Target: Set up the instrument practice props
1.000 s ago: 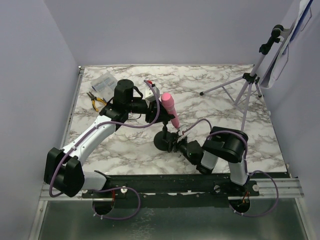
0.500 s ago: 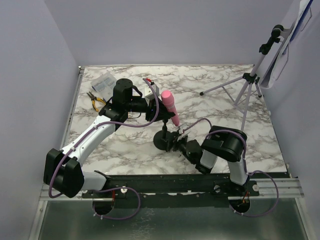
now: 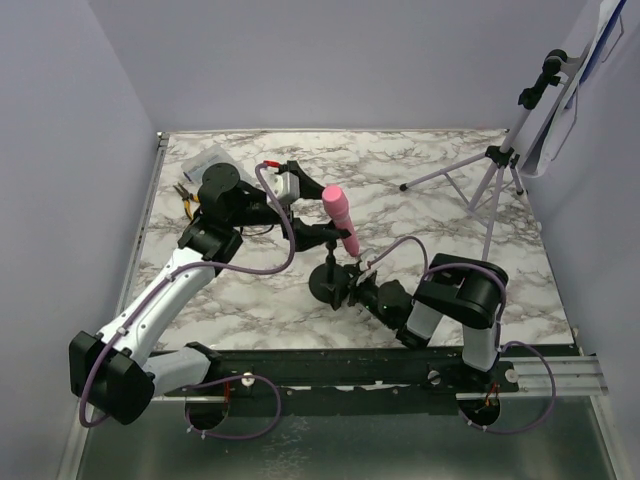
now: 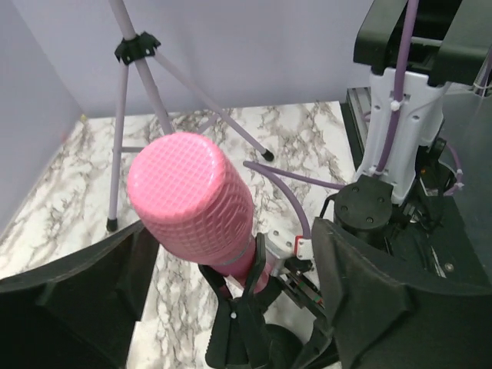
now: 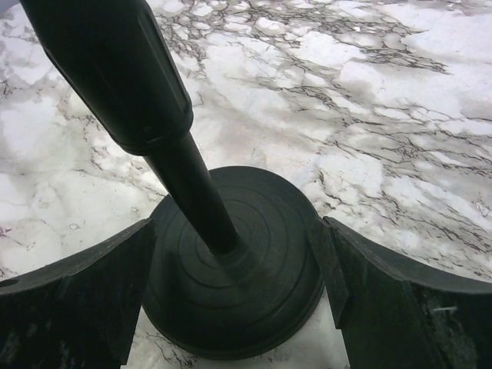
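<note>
Well, at the far left of the table (image 3: 430,215) lie the box (image 3: 207,163) and, just nearer, the pliers (image 3: 190,203). The left gripper (image 4: 234,231) reaches in from there toward the middle, and its jaws are spread wide on either side of the mic (image 4: 188,200), with clear gaps both ways, so nothing is grasped. The mic sits tilted in the clip of the mic stand (image 5: 231,300), head up and leaning toward the left arm. The stand's round base rests flat on the marble near the front middle of the table. The right gripper (image 5: 238,231) lies low at that base, its fingers (image 5: 77,307) parted and flanking the rim closely without pinching it. Well apart, at the far right corner, the music stand (image 3: 490,175) is up on its tripod, and the pages (image 3: 603,35) rest on its desk against the wall.
</note>
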